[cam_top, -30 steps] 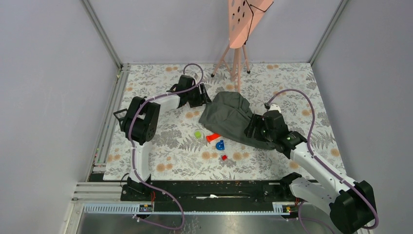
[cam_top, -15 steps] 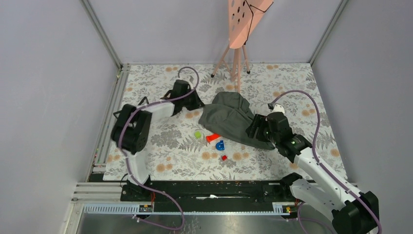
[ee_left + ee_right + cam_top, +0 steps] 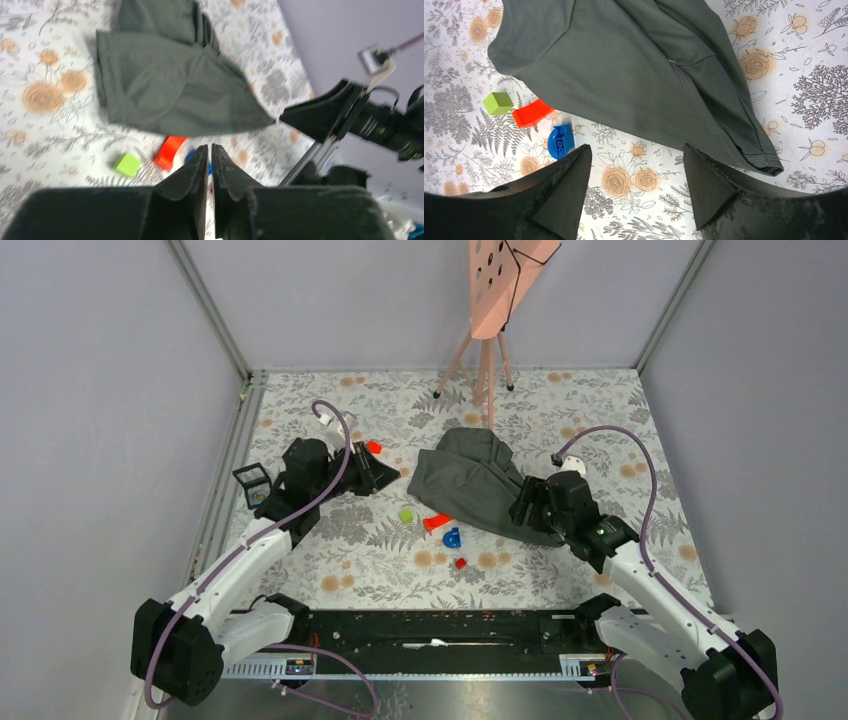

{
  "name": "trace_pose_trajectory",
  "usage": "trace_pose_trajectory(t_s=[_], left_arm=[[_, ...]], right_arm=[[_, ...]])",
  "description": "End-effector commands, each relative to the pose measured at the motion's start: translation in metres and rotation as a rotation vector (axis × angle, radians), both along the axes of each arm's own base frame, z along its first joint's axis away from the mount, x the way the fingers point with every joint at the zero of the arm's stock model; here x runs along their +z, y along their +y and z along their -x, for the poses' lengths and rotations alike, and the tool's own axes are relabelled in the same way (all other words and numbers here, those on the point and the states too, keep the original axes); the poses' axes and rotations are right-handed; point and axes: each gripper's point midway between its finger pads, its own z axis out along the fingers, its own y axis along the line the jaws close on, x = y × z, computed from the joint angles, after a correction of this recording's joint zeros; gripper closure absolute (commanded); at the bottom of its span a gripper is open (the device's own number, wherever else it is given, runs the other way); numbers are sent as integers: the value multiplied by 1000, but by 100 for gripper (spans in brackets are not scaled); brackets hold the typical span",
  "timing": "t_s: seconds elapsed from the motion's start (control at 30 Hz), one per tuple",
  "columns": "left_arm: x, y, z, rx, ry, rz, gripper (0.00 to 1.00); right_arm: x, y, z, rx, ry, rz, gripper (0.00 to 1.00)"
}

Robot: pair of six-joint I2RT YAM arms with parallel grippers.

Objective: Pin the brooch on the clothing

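Observation:
The dark grey T-shirt (image 3: 472,483) lies crumpled right of the mat's middle; it also shows in the left wrist view (image 3: 170,85) and the right wrist view (image 3: 634,65). A green block (image 3: 407,514), a red piece (image 3: 436,522), a blue piece (image 3: 452,537) and a small red piece (image 3: 461,563) lie by its near-left edge. Another small red piece (image 3: 374,447) lies further left. I cannot tell which one is the brooch. My left gripper (image 3: 393,478) is shut and empty (image 3: 210,147), left of the shirt. My right gripper (image 3: 520,508) is open and empty (image 3: 636,147) over the shirt's near edge.
A pink tripod stand (image 3: 488,350) stands at the back behind the shirt. A small black square frame (image 3: 250,478) sits at the mat's left edge. Grey walls close in the left, right and back. A black rail (image 3: 430,630) runs along the near edge.
My left arm has swung back from the shirt's far-left edge towards the near left. A small red piece now shows where its gripper was. My right arm has barely moved.

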Motion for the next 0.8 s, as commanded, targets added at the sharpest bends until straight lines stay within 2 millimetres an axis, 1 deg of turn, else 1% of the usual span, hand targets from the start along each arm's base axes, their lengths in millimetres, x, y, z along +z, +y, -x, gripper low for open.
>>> trace_pose_trajectory(t_s=[0.0,0.07,0.13,0.17,0.23,0.3,0.4,0.43,0.47,0.5,0.53,0.57,0.6,0.63,0.77], left_arm=[[-22,18,23,17,55,-99,79],[-24,18,14,53,54,-93,66],[-26,11,0,59,50,-59,53],[-28,7,-10,67,50,-46,48],[-33,0,-32,78,53,-44,42],[-38,-7,-56,89,55,-56,37],[-54,-17,-93,84,71,-81,35],[-64,-21,-103,73,93,-91,35],[-65,-27,-116,61,101,-91,35],[-72,-31,-125,52,119,-94,35],[-81,-34,-132,44,139,-98,37],[-95,-36,-139,41,165,-104,40],[-96,-37,-146,46,166,-103,41],[-107,-37,-153,51,185,-112,41],[-131,-39,-169,42,249,-129,39]], right_arm=[[-6,-3,-7,-17,0,33,25],[-4,6,-10,4,6,1,26],[-1,17,-12,28,6,-45,27],[2,21,-13,39,3,-68,27],[5,27,-12,52,0,-97,27],[7,26,-10,50,-5,-108,27],[9,21,-5,36,-16,-108,28],[8,19,-3,32,-16,-106,28],[9,17,-1,26,-20,-105,28],[10,15,0,21,-24,-103,27],[8,13,3,17,-20,-99,27],[8,11,4,12,-23,-97,27],[8,10,6,9,-23,-96,27],[9,9,7,6,-24,-94,27],[5,5,11,-3,-19,-87,27]])
